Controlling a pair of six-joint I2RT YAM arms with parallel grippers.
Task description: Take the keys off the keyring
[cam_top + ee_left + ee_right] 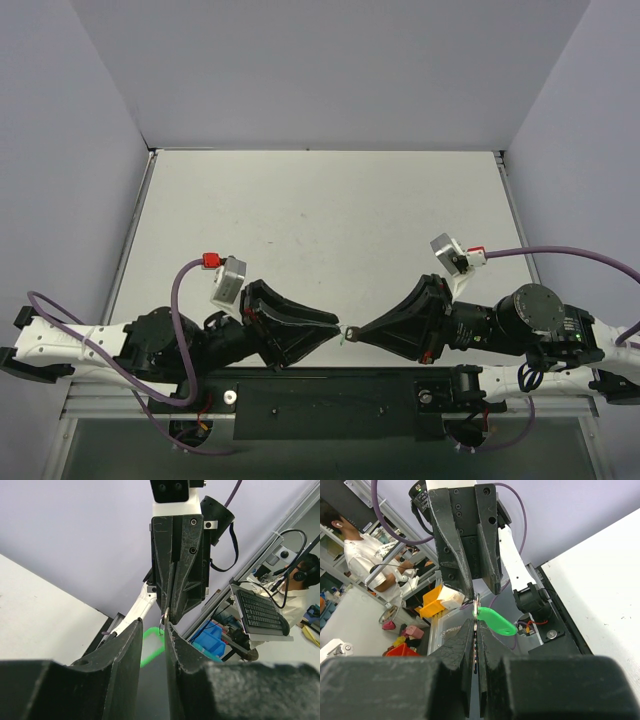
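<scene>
Pinching the silver key (pixel 477 605), the right end effector (pixel 476 625) meets the left end effector (pixel 153 626) tip-to-tip, green keyring (pixel 496 622) between them; the left's hold cannot be told.

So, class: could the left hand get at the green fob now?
Probably yes. The fob hangs in the open right by the left hand's tips, nothing between them. The right hand, shut on the key beside it, crowds the spot but does not cover the fob.

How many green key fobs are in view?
1. The green fob hangs in the air between the tips of the left gripper and the right gripper. None seems hidden.
</scene>
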